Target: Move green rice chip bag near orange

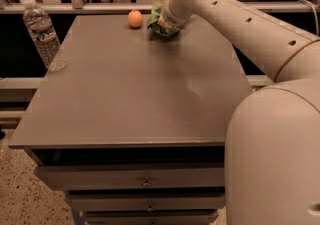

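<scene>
Green rice chip bag just beside orange at table's far edge, jaws upon it, grip state unclear.

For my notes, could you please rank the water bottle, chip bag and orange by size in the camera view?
1. water bottle, though nearer.
2. green rice chip bag, partly hidden by the gripper at the far edge of the table.
3. orange.

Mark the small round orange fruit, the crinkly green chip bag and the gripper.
small round orange fruit point(135, 19), camera view, its middle.
crinkly green chip bag point(159, 28), camera view, exposed left edge.
gripper point(169, 20), camera view, end at the bag.
</scene>
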{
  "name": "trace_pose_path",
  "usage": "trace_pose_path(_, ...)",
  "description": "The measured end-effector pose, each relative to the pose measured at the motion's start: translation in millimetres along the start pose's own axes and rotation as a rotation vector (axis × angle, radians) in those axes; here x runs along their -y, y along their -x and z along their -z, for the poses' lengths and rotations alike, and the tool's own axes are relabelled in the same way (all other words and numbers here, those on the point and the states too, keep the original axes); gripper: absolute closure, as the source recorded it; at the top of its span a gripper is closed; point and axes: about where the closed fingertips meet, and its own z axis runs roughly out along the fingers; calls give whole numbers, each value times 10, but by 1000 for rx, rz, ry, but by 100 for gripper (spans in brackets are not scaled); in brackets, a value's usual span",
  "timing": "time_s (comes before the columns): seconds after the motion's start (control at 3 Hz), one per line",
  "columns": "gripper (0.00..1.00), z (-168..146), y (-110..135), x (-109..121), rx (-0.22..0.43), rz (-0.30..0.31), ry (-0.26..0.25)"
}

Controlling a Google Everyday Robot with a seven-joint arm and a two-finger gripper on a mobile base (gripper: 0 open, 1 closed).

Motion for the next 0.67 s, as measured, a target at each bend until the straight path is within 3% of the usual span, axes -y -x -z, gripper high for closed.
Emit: trace_pose_path(0.67, 12, -36, 13, -28, -2, -4, 12)
